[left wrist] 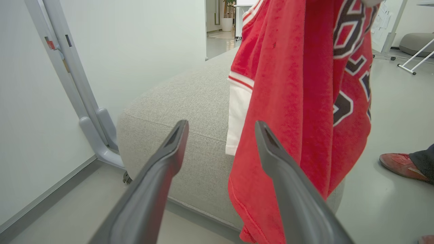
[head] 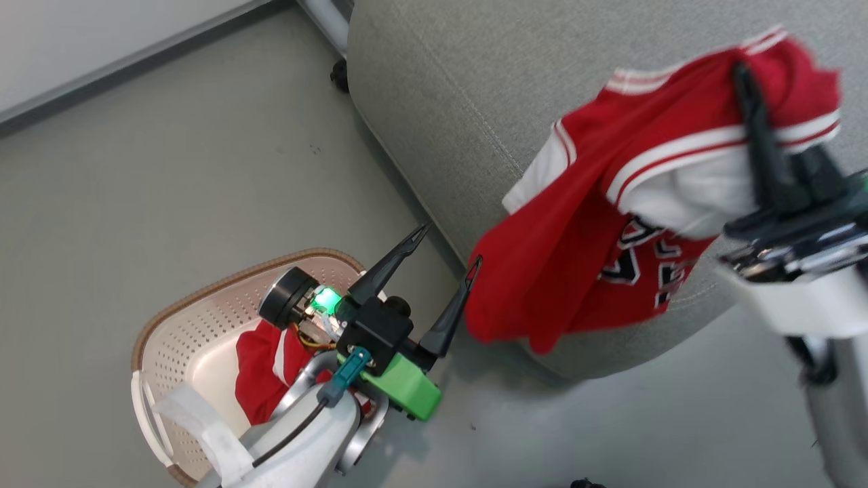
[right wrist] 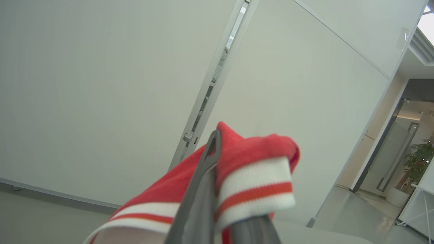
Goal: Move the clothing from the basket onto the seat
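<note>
My right gripper (head: 742, 74) is shut on a red jersey (head: 610, 224) with white stripes and dark lettering. It holds the jersey up above the front edge of the grey seat (head: 461, 88), and the hem hangs down past that edge. The right wrist view shows the fingers (right wrist: 206, 176) pinching the striped trim (right wrist: 257, 176). My left gripper (head: 451, 245) is open and holds nothing, above the cream basket (head: 203, 291); a second red garment (head: 261, 369) lies inside. In the left wrist view the open fingers (left wrist: 159, 176) point at the seat (left wrist: 183, 98) and the hanging jersey (left wrist: 298, 101).
A grey metal stand leg with a caster (left wrist: 98, 135) stands at the seat's far left corner by the white wall. A person's foot in a red shoe (left wrist: 400, 164) rests on the grey floor to the right of the seat.
</note>
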